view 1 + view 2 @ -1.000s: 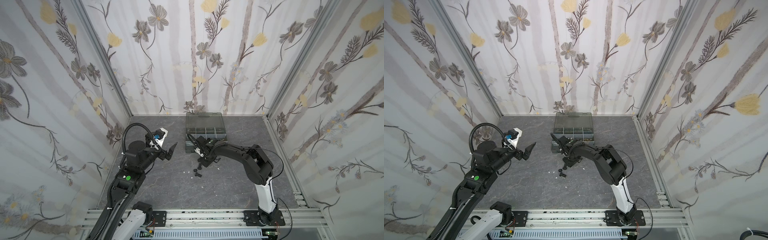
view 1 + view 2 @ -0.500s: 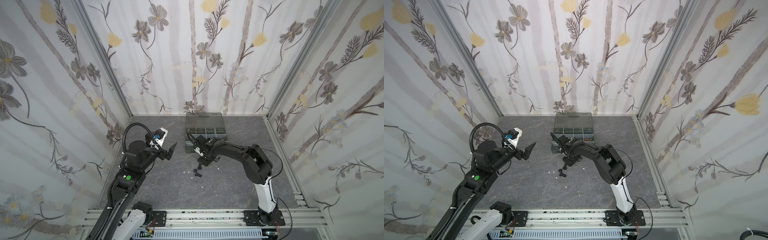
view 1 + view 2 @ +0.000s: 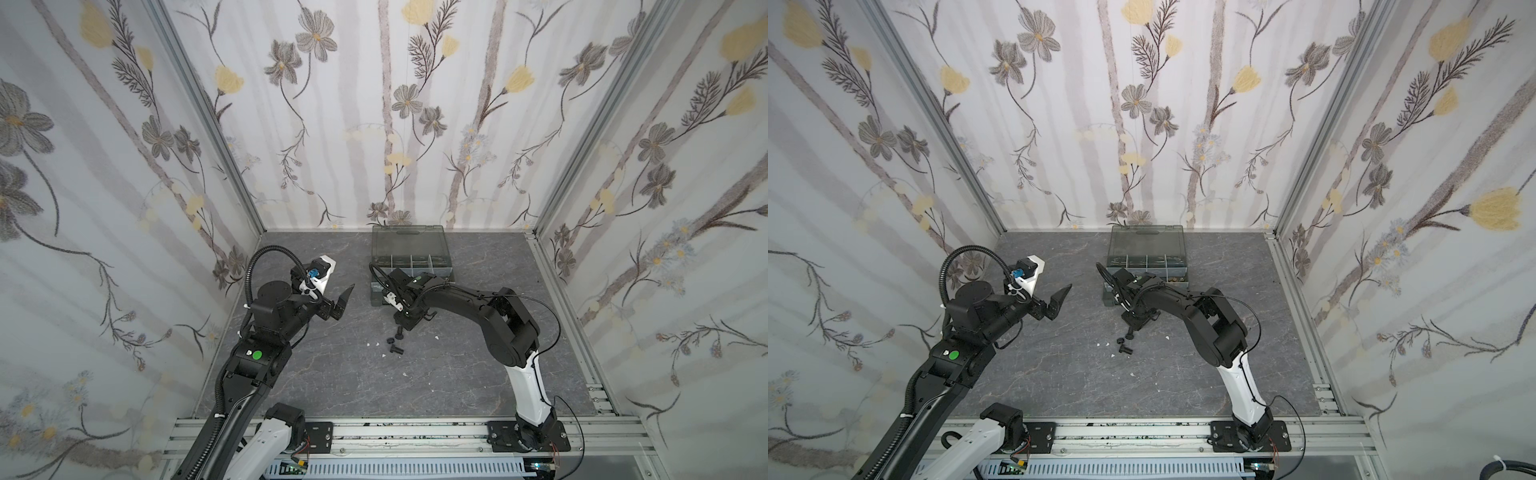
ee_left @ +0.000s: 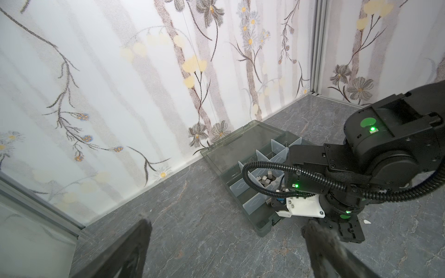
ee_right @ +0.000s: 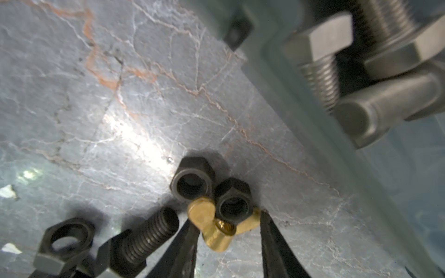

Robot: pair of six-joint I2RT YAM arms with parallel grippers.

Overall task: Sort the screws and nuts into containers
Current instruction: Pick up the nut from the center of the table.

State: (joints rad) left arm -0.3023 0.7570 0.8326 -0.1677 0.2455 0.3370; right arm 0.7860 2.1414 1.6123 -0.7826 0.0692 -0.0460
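Note:
In the right wrist view a brass wing nut (image 5: 220, 228) lies on the table between my right gripper's (image 5: 228, 214) fingers, whose tips press against its two wings. Two black hex nuts (image 5: 192, 179) touch it on the far side. A black screw (image 5: 142, 238) and another black nut (image 5: 67, 240) lie beside one finger. In both top views this gripper (image 3: 405, 322) (image 3: 1136, 322) sits low on the table just in front of the organizer case (image 3: 376, 297) with its containers. My left gripper (image 3: 343, 301) (image 4: 227, 221) hovers open and empty, left of the case.
Silver screws (image 5: 322, 60) fill a near compartment of the case. Its smoky lid (image 3: 409, 239) lies open toward the back wall. Loose black parts (image 3: 395, 345) and white flecks (image 3: 436, 337) lie in front of the right gripper. Walls close in on three sides.

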